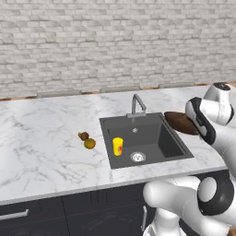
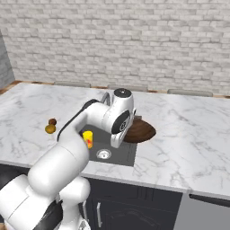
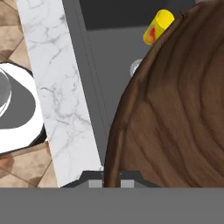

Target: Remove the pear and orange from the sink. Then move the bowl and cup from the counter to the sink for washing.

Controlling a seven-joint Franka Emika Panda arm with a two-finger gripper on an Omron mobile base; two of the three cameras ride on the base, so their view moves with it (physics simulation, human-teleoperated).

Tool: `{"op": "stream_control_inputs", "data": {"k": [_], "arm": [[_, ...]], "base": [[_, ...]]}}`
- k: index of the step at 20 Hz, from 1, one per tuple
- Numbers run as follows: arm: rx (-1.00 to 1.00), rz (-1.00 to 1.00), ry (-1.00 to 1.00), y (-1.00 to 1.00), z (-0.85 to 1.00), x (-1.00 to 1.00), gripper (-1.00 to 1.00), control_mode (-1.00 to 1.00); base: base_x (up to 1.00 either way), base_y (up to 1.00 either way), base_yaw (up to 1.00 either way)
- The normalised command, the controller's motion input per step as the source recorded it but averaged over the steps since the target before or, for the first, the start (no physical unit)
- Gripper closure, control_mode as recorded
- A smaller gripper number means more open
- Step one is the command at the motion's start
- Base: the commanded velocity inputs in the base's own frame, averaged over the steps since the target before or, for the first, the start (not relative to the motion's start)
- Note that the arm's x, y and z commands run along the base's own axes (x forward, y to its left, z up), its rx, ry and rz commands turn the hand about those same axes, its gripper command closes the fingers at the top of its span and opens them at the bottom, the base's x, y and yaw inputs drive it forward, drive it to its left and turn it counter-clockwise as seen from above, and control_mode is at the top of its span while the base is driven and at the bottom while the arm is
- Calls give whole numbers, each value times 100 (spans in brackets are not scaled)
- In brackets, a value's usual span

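Pincer (image 3: 112, 181): clamped on the near rim of the bowl, one tip on each side of the rim.
Bowl (image 1: 180, 121): dark wood, tilted, held at the sink's right edge, partly over the basin.
Cup (image 1: 118, 146): yellow, upright inside the sink, left of the drain (image 1: 138, 157).
Sink (image 1: 159, 140): dark grey basin set in the marble bench (image 1: 41, 152), faucet (image 1: 136, 106) at its back.
Pear (image 1: 83, 136): on the bench left of the sink.
Orange (image 1: 90, 144): just beside the pear, nearer the front edge.
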Motion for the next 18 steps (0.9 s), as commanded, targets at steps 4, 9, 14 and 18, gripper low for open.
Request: {"op": "stream_control_inputs", "data": {"k": [4,9,14,18], "arm": [[0,7,0,26,0,-1,100,-100],[0,2,0,22,-2,1,100,-100],[0,0,0,24,-10,11,100,-100],[0,0,0,25,-13,14,100,-100]], "base": [[0,0,0],[0,0,0],[0,0,0],[0,0,0]]}}
